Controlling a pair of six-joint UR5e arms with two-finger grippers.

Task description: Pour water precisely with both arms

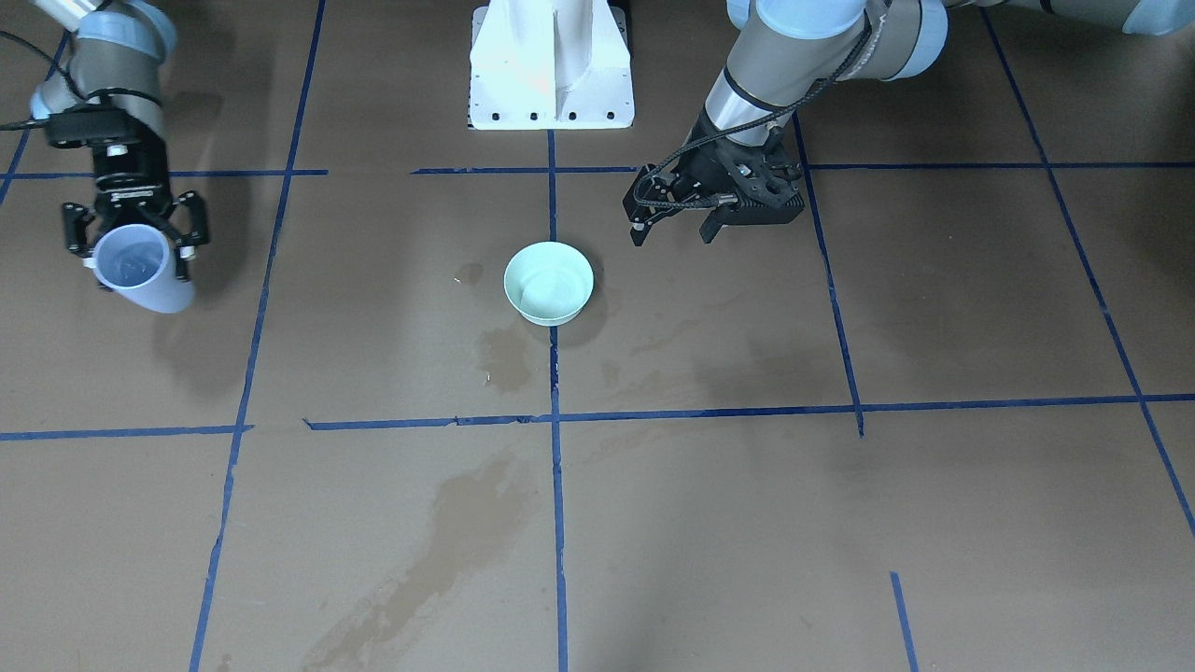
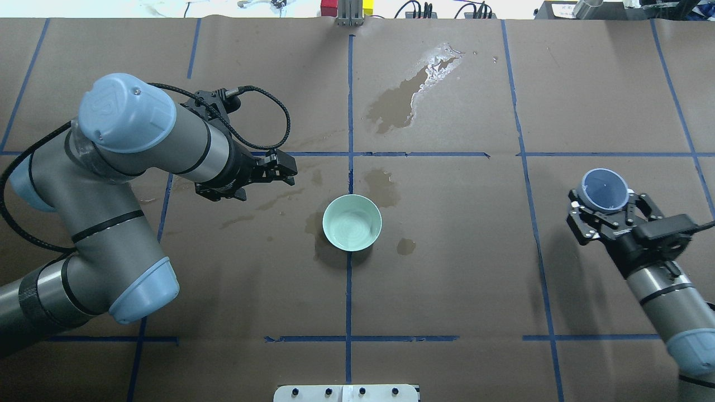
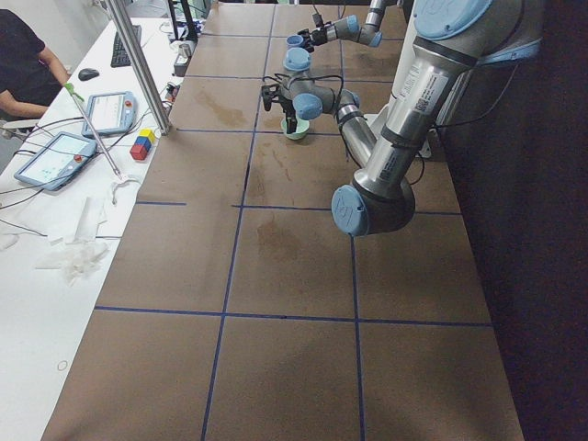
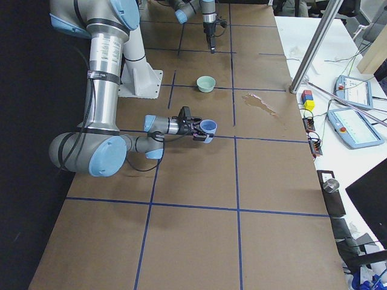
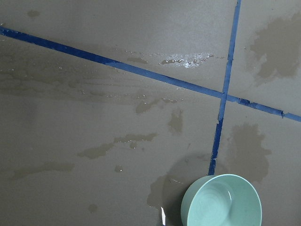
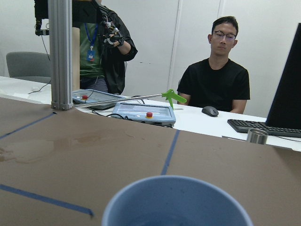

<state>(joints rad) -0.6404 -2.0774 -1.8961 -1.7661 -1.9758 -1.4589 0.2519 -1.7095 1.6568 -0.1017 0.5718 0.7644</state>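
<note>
My right gripper (image 2: 606, 201) is shut on a pale blue cup (image 2: 604, 188) and holds it roughly upright, slightly tilted, above the table's right side. The cup also shows in the front view (image 1: 140, 266) and its rim fills the bottom of the right wrist view (image 6: 176, 202). I cannot make out any water in it. A mint green bowl (image 2: 352, 221) stands at the table's middle and looks empty; it also shows in the left wrist view (image 5: 221, 200). My left gripper (image 1: 674, 233) is open and empty, hovering beside the bowl on its left-arm side (image 2: 286, 167).
Wet patches (image 2: 382, 184) mark the brown paper near the bowl, farther out (image 2: 402, 100) and in the left wrist view (image 5: 183, 60). The white pedestal (image 1: 551, 65) stands at the table's near edge. Operators (image 6: 221, 70) sit beyond the table's far edge with tablets.
</note>
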